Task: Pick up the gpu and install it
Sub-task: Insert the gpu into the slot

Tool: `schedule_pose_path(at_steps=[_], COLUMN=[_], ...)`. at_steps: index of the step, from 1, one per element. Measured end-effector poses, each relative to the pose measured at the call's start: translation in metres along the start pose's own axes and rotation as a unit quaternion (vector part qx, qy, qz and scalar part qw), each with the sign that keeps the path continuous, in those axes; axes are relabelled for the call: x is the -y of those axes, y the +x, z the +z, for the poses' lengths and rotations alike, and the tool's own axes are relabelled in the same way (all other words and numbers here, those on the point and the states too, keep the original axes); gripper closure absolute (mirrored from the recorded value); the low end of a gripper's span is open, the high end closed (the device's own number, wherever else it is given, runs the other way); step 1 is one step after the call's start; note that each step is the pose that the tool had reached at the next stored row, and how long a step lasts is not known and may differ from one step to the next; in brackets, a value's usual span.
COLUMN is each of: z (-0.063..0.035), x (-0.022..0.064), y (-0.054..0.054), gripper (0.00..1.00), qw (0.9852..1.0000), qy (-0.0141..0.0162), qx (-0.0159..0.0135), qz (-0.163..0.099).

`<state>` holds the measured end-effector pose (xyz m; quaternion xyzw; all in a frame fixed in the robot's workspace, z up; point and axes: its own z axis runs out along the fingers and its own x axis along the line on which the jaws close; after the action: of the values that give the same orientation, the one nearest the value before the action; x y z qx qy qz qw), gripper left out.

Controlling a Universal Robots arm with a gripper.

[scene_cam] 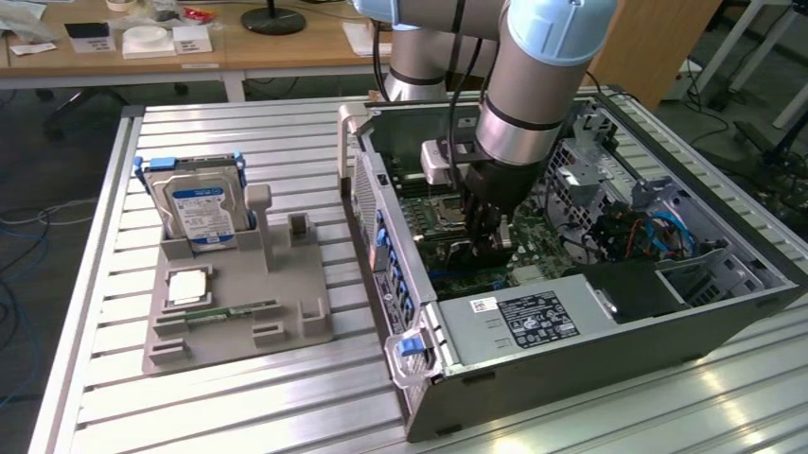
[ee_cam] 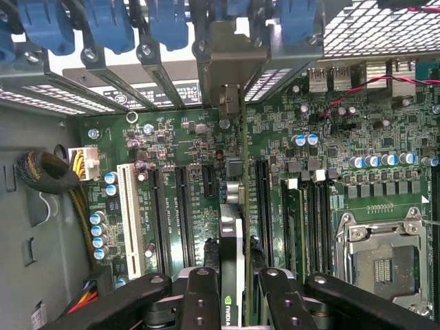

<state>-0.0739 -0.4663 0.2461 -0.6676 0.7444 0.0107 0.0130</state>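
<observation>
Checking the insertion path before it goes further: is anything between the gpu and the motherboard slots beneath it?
Nothing visible. The gripper holds the gpu edge-on above the motherboard; the slots beside it look bare.

The robot arm (scene_cam: 536, 90) is built of thick grey-silver tubes joined by rounded pale-blue caps, with a black ring circling the lower segment. Black cables run down alongside the upper links. A pale, boxy wrist module sits beside the forearm's end, above a black gripper (scene_cam: 486, 236) body. In the wrist view the gripper (ee_cam: 232, 289) shows black, glossy linkage bars, each studded with round silver pivot screws, and two narrower black fingers (ee_cam: 201, 299) with small recessed holes along their length
</observation>
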Motion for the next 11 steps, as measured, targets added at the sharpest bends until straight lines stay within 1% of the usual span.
schedule_pose_path(at_steps=[11], z=[0.0022], x=[-0.0007], y=[0.0002], gripper=[0.73], qw=[1.0], qy=[0.0001], qx=[0.0002], qz=[0.0])
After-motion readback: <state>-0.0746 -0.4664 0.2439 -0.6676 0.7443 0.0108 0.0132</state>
